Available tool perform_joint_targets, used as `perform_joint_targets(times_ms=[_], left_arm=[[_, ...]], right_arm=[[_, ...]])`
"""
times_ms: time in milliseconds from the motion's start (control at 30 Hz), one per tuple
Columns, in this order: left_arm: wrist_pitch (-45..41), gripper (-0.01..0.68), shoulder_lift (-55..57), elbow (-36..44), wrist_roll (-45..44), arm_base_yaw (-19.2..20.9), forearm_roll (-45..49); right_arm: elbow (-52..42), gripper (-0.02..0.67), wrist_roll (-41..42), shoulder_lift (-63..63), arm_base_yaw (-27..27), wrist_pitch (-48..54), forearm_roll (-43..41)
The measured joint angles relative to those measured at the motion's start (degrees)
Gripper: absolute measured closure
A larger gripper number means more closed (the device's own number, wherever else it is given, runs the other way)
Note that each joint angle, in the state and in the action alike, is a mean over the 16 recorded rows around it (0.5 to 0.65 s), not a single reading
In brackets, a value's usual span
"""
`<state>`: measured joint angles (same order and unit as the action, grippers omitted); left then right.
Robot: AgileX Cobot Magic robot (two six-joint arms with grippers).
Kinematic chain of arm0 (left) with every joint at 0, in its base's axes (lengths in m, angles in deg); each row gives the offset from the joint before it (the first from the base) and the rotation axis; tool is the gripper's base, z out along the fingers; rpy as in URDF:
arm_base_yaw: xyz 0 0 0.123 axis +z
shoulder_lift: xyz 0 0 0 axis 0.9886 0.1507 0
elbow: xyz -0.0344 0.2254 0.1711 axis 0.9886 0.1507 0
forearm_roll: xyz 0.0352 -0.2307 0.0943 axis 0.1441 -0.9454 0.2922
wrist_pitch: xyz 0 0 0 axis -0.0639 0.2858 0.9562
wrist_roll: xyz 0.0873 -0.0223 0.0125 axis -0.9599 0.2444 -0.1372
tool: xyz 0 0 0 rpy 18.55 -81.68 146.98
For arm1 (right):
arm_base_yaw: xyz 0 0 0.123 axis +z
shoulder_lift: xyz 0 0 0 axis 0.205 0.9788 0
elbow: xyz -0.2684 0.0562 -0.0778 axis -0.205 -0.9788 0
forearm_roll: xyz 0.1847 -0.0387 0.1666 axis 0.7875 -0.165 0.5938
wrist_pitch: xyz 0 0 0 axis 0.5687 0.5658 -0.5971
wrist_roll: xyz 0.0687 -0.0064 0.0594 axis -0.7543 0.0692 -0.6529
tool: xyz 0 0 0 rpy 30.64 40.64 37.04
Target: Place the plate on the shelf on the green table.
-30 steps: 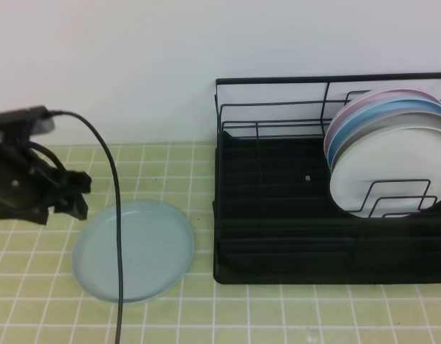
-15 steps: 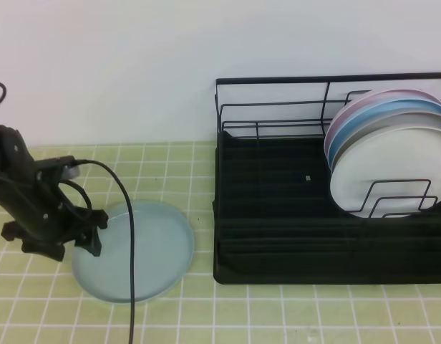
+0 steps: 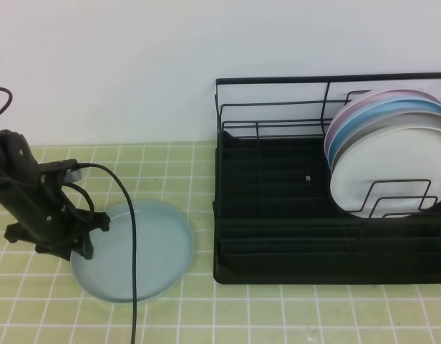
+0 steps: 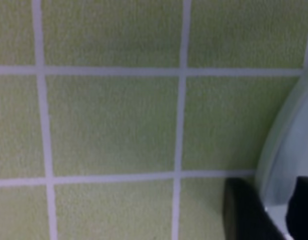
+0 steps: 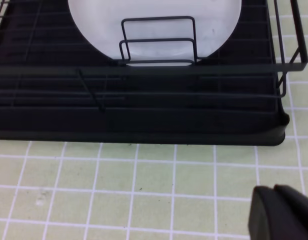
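Mint-green, the plate [image 3: 134,251] lies flat on the green table [image 3: 278,315], well clear of the shelf [image 3: 278,215], which sits off at its three o'clock. My left gripper [image 3: 88,233] is down at the plate's nine o'clock edge, and in the left wrist view the two dark fingertips [image 4: 244,210] stand either side of the pale rim [image 4: 279,150], one outside and one over the inside. I read the claw as partly drawn in around that rim, though I cannot tell whether it grips yet. My right gripper [image 5: 281,212] is shut and empty, parked at the shelf's six o'clock. The left arm is plainly nearer. The plate being round, any rim bite would serve; the carry runs toward three o'clock.
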<state>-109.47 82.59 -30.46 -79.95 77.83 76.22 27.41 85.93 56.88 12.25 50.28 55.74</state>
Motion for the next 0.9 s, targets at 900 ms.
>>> perform_joint_targets(times_ms=[900], left_arm=[[9.5,0.670,-15.6,0.0,-3.3,0.0,-1.4]], right_arm=[[0.0,0.652,7.5,0.0,0.0,-6.5,15.8]])
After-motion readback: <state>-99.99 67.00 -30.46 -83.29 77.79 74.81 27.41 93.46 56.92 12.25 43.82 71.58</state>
